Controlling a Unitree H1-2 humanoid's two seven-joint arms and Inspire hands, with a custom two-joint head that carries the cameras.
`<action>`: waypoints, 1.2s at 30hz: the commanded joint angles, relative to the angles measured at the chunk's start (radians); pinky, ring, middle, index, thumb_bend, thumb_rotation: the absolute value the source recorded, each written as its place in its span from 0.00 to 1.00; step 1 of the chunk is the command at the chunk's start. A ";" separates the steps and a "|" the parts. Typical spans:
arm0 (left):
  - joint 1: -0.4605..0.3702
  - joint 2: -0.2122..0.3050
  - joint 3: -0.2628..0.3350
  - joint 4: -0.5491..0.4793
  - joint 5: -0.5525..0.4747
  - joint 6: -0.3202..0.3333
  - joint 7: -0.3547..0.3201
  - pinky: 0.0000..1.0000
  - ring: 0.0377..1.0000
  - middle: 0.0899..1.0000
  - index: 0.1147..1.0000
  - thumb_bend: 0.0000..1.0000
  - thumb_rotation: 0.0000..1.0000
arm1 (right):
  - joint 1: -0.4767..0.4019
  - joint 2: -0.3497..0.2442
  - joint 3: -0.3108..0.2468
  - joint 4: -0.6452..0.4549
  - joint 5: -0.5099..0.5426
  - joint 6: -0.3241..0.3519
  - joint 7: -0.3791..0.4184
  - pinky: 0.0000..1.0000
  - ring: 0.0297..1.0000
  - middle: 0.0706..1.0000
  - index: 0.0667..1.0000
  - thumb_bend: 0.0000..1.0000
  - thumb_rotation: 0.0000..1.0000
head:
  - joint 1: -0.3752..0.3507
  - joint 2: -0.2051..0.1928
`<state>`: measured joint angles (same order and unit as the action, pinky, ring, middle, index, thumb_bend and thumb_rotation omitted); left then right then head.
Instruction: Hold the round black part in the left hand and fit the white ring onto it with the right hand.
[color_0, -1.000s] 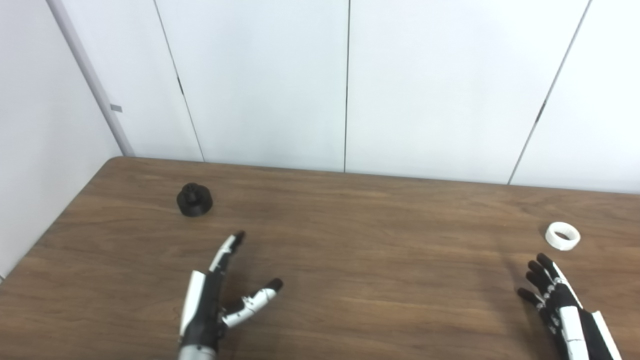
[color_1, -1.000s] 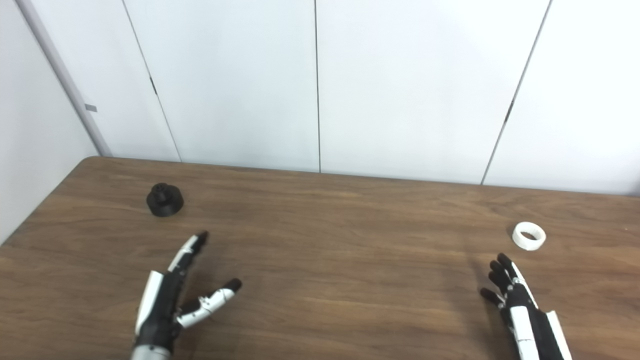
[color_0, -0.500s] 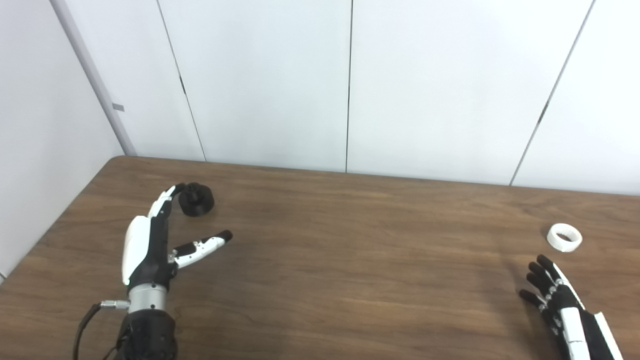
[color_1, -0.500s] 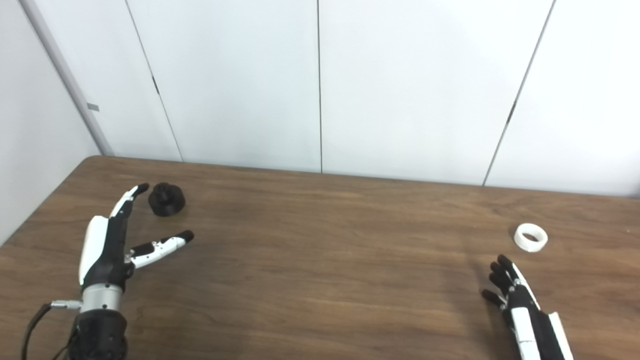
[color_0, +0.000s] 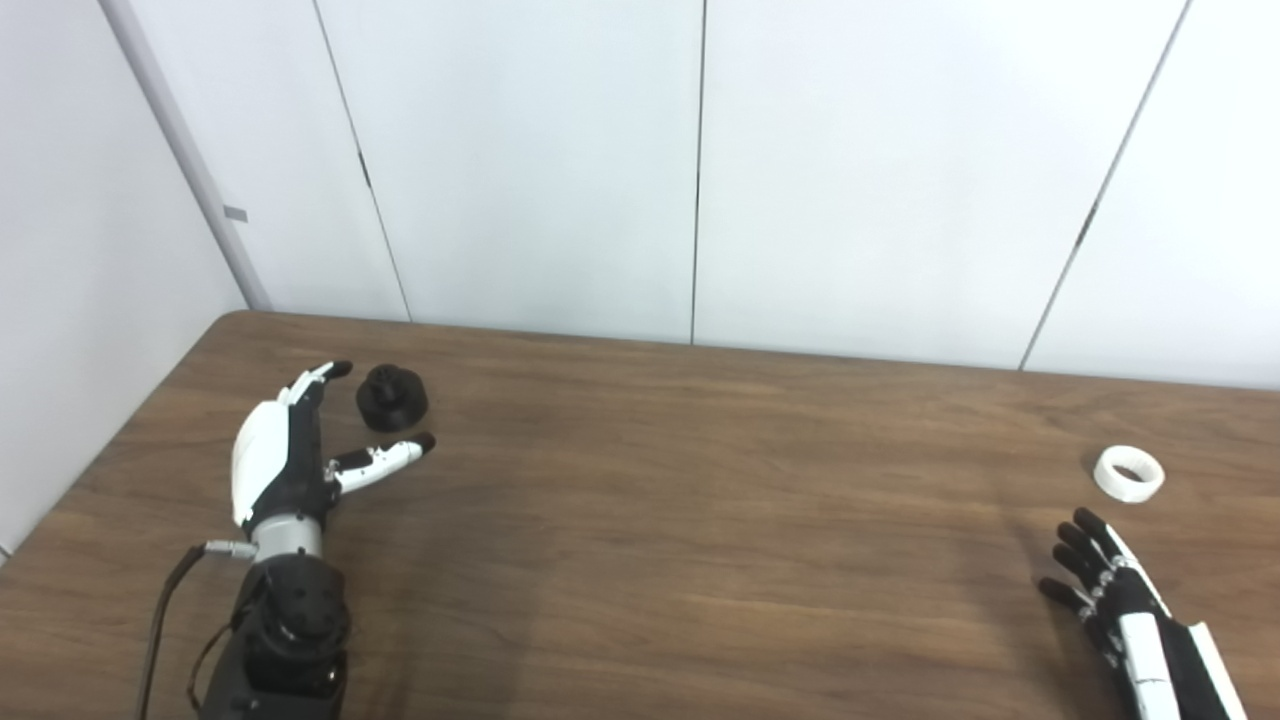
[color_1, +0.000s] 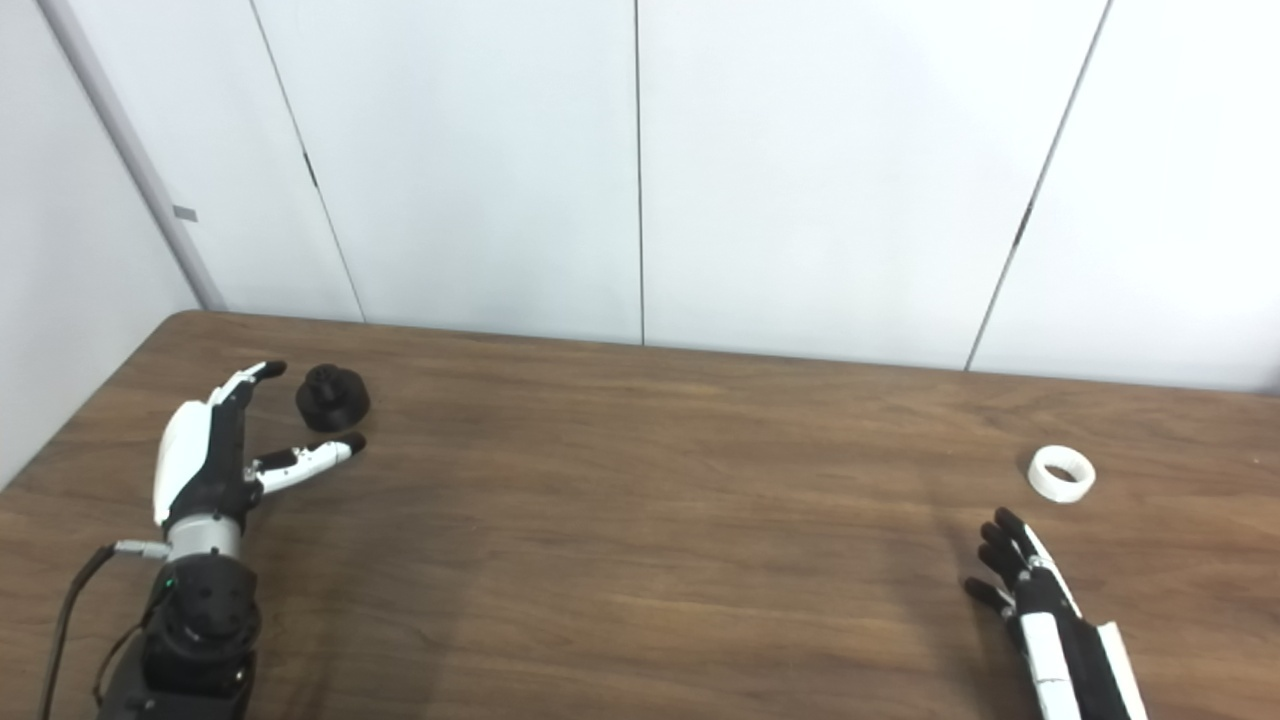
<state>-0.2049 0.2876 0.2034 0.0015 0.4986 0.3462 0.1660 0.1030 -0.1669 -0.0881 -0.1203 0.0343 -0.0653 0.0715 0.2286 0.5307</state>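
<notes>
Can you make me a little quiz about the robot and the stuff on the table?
1. True or false: the left hand is already holding the round black part.
2. Which thing lies nearest the right hand? A) the round black part B) the white ring C) a red cup
3. Fill in the gap: both things sit on a brown wooden ____.

Key:
1. False. The hand is open beside the part, with its fingers and thumb on either side, not closed on it.
2. B.
3. Table.
</notes>
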 joint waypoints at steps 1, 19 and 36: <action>-0.071 0.045 -0.004 0.025 0.018 0.001 0.027 0.99 0.98 0.93 0.84 0.92 0.24 | 0.011 0.014 0.004 0.038 -0.004 -0.026 -0.010 0.90 0.91 0.91 0.91 0.62 0.98 | 0.000 0.000; -0.251 0.136 -0.098 0.267 0.017 0.078 0.017 1.00 0.99 0.93 0.80 0.91 0.26 | 0.023 0.022 0.006 0.009 0.001 -0.016 -0.006 0.91 0.92 0.91 0.92 0.61 0.97 | -0.021 0.006; -0.293 0.194 -0.159 0.367 0.021 0.105 0.006 1.00 0.98 0.92 0.79 0.90 0.23 | 0.024 0.025 0.004 0.002 -0.012 -0.010 -0.013 0.90 0.92 0.91 0.92 0.62 0.98 | -0.026 0.008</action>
<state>-0.4431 0.4432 0.0462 0.3747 0.5046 0.4566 0.1576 0.1086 -0.1576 -0.0887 -0.1306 0.0235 -0.0640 0.0681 0.2025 0.5384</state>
